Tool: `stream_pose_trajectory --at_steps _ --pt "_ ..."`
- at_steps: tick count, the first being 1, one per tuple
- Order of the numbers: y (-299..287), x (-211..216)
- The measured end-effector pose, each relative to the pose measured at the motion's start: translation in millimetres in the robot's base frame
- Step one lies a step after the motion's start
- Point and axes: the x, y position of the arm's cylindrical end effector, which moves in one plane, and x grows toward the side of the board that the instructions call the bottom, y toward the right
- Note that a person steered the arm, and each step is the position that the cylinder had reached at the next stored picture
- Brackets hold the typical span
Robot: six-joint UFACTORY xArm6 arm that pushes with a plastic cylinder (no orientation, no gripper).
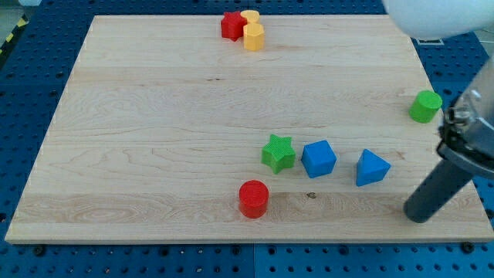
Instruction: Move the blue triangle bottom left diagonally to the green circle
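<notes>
The blue triangle (371, 167) lies on the wooden board at the lower right. The green circle (425, 106) is a short green cylinder at the board's right edge, above and to the right of the triangle. My tip (417, 215) rests on the board near the lower right corner, below and to the right of the blue triangle and apart from it. The rod slants up to the right out of view.
A blue cube (318, 158) and a green star (279, 152) lie left of the triangle. A red cylinder (253, 198) sits near the bottom edge. A red star (231, 25) and two yellow blocks (253, 33) cluster at the top edge.
</notes>
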Motion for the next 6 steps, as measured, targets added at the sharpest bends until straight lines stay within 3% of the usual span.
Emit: stream_pose_trajectory --at_steps 1,3,6 --pt "-29.3 0.0" --pt "-35.2 -38.4" --pt "-35.1 -55.0"
